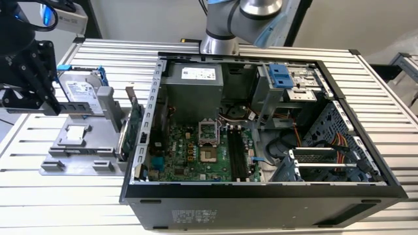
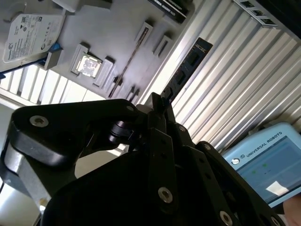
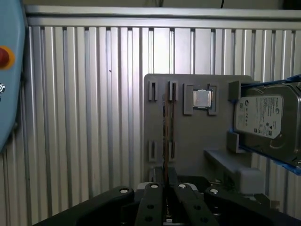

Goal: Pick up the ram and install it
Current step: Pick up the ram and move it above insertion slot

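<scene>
PC case sits on the table, arm base behind it; holder tray lies beside the case on the exterior view's left, hard drive standing at its back, chip flat on it, expansion card upright at its case-side edge, one ram stick in the gripper, off the tray.

One open black metal computer case, one green motherboard, one grey box-shaped power supply, one flat grey plastic holder, one silver hard drive in a blue frame, one small square silver processor chip, one green expansion card standing on edge, and two thin dark ram sticks with black chips.
</scene>
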Robot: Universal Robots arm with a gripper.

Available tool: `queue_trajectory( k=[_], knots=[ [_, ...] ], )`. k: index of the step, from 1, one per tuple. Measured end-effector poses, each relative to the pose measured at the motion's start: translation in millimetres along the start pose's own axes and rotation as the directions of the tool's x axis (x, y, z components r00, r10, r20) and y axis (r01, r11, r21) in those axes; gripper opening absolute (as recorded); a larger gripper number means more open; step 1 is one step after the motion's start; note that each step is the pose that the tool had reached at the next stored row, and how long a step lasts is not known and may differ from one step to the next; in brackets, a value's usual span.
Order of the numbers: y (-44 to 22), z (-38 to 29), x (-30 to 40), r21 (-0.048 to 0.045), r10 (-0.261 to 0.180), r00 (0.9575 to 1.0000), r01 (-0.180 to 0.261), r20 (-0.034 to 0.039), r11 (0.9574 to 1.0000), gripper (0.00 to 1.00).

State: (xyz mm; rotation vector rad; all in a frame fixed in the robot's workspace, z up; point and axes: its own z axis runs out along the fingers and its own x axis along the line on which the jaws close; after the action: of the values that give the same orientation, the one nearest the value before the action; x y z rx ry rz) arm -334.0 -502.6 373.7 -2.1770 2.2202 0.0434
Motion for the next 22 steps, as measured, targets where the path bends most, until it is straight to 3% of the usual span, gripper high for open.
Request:
queue_trajectory(
  k=[22],
  knots=[
    [-24.6,0.1,-0.5,-0.0035,0.008,1.0,-0.008,-0.0001,1.0,0.0]
  ],
)
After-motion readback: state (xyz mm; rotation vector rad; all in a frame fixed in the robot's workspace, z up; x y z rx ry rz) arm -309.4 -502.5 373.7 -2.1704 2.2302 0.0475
